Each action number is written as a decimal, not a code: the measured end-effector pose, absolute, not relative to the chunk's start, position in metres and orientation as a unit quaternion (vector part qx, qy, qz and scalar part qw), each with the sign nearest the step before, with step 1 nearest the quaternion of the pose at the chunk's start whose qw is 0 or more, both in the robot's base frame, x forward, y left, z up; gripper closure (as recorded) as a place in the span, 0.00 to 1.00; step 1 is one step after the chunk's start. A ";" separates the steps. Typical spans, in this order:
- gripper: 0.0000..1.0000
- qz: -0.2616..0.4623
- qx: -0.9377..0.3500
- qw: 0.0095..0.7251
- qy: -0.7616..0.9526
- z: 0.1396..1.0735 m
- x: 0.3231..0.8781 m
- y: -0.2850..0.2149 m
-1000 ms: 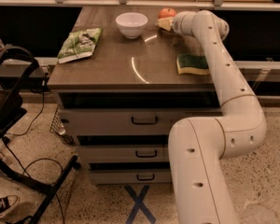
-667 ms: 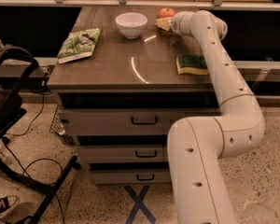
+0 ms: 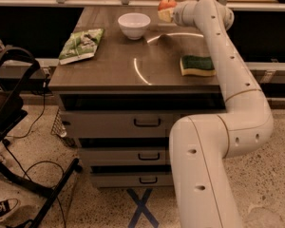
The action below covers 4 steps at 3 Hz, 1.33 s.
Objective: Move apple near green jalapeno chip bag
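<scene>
Your gripper [image 3: 165,14] sat right against the apple [image 3: 167,4], gripping it. The white bowl [image 3: 134,25] stood just left of it, and the green jalapeno chip bag [image 3: 81,44] lay well apart, farther left.

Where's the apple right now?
In the camera view the apple is at the far edge of the table, right of the white bowl, with the robot's tool just in front of it.
</scene>
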<state>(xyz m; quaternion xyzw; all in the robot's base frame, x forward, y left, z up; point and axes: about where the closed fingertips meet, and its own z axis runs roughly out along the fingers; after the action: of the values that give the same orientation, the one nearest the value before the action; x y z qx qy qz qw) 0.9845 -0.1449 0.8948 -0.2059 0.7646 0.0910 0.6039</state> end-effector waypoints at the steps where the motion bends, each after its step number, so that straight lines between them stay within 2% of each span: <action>1: 1.00 0.063 -0.232 0.600 0.763 0.960 0.957 -0.150; 3: 1.00 0.054 -0.249 0.570 0.781 1.001 0.909 -0.175; 4: 1.00 0.088 -0.229 0.476 0.844 0.914 0.875 -0.196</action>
<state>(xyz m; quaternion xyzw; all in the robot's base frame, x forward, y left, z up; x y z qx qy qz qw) 0.8749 -0.1959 0.9144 -0.2292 0.8443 0.0875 0.4764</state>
